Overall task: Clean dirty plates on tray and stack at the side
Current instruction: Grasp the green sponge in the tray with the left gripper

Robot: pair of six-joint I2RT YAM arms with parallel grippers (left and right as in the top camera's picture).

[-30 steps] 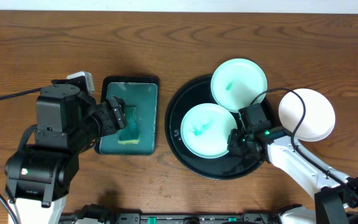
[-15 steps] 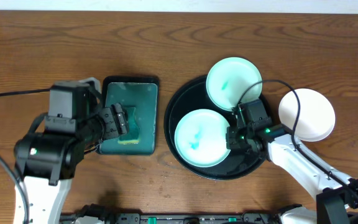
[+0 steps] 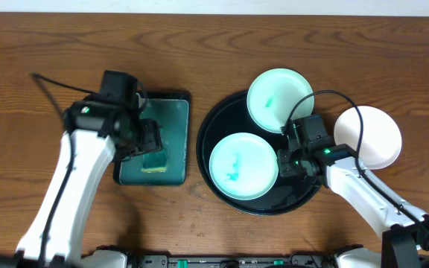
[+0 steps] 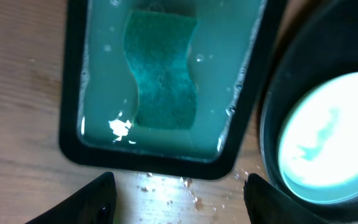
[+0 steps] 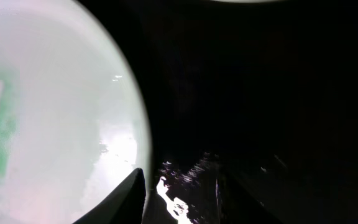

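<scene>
Overhead and wrist views, sponge pick-up stage. The left gripper (image 3: 146, 138) hangs over the small tray (image 3: 173, 119), which holds teal water and the sponge (image 3: 155, 160). In the left wrist view its fingers (image 4: 98, 200) stand wide apart at the lower edge of the frame with nothing between them. The sponge (image 4: 162, 78) lies straight ahead of the left gripper (image 4: 179, 202), inside the small tray (image 4: 73, 146). The sponge's long axis runs away from the gripper, square to the line joining the fingers, so they would close across its narrow waist. The left arm is clearly the nearer one to the sponge.

The round tray (image 3: 208, 128) sits to the right, just beside the small tray, and carries two smeared plates: the near plate (image 3: 243, 165) flat on its floor, and the far plate (image 3: 279, 100) overlapping its back rim. A third plate (image 3: 367, 138), with no smear visible, rests on the table (image 3: 36, 45) just beside the round tray, on its right.

The right gripper (image 3: 285, 160) sits low at the right edge of the near plate. In the right wrist view it (image 5: 179, 198) is slightly parted and empty over the round tray's wet floor (image 5: 260, 93), with the near plate (image 5: 48, 112) on its left. Contact with the plate's rim cannot be told
</scene>
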